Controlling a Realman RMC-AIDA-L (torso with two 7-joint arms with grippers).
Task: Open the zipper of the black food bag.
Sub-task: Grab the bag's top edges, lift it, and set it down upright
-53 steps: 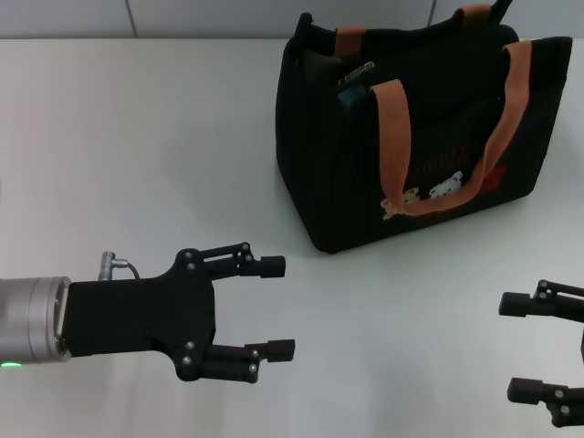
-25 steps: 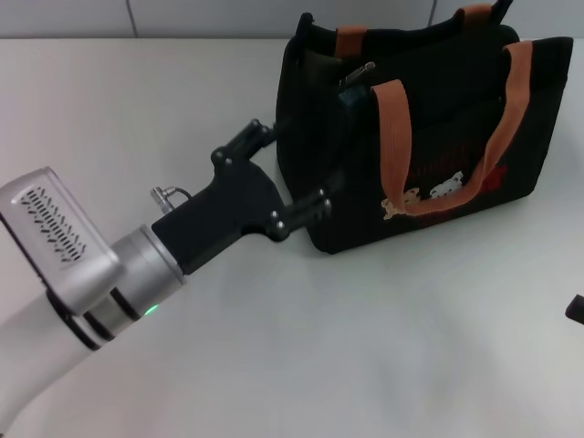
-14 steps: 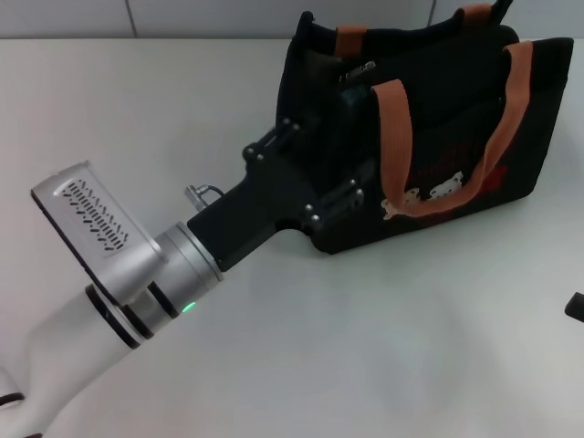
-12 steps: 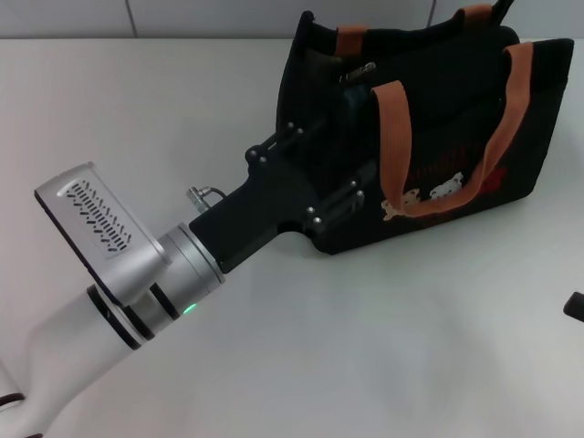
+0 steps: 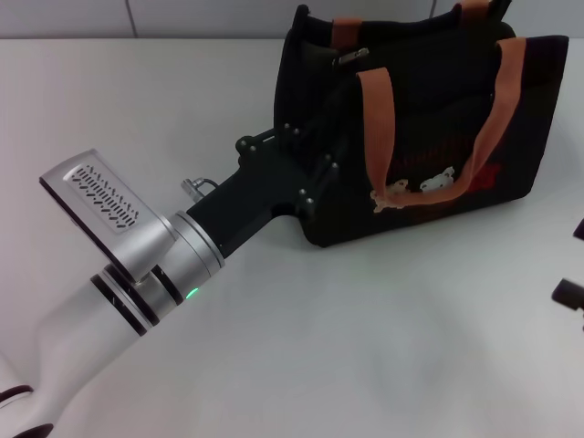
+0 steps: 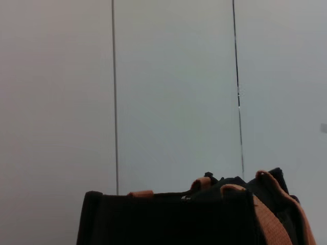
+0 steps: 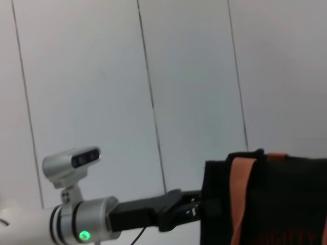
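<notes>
Pressing against the end of the black food bag (image 5: 420,137) on the table (image 5: 137,100), the left gripper (image 5: 319,169), finger state indiscernible, leaves the zipper (image 5: 351,57) unopened.

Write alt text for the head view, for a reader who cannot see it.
The left gripper presses against the end wall of the black food bag, which stands on a white table. The zipper pull lies at the bag's top edge near that end. Only a dark bit of the right gripper shows at the frame's edge.
</notes>
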